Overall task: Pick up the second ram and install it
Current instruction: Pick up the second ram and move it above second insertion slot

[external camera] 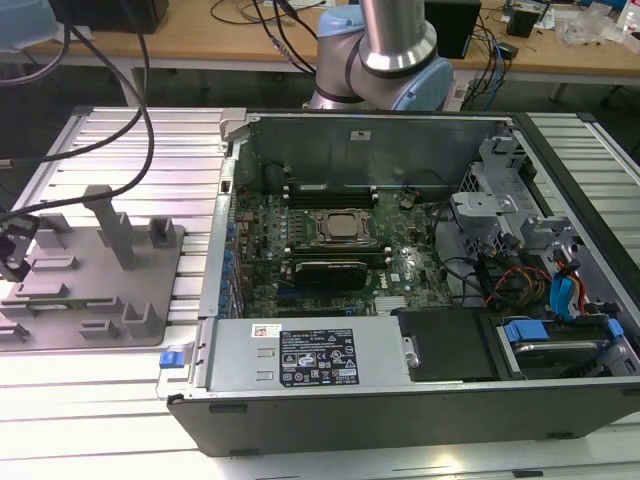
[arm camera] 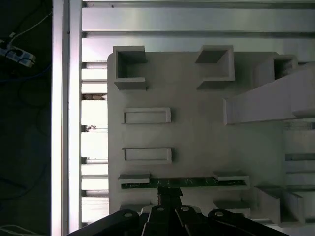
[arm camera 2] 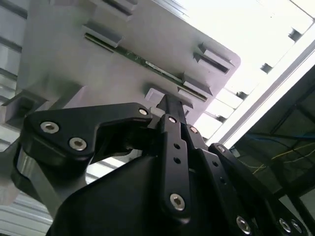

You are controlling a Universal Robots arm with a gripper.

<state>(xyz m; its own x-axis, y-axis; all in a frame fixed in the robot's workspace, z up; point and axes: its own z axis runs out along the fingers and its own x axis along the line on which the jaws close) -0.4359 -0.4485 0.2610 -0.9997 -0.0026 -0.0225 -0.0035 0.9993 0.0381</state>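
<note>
My arm (external camera: 392, 40) stands at 12 o'clock in the exterior view, a silver tube rising upright out of a rounded blue-grey joint (external camera: 345, 65). In the first wrist view my tool (arm camera: 170, 195) points downward, and its matte black linkage bars (arm camera: 162, 216) fan back from a narrow front end. In the second wrist view the tool (arm camera 2: 170, 104) shows closer, with long black bars (arm camera 2: 174, 162) studded with silver screw heads and a broad knuckle (arm camera 2: 64, 135) beside them. The tool is closed.
</note>
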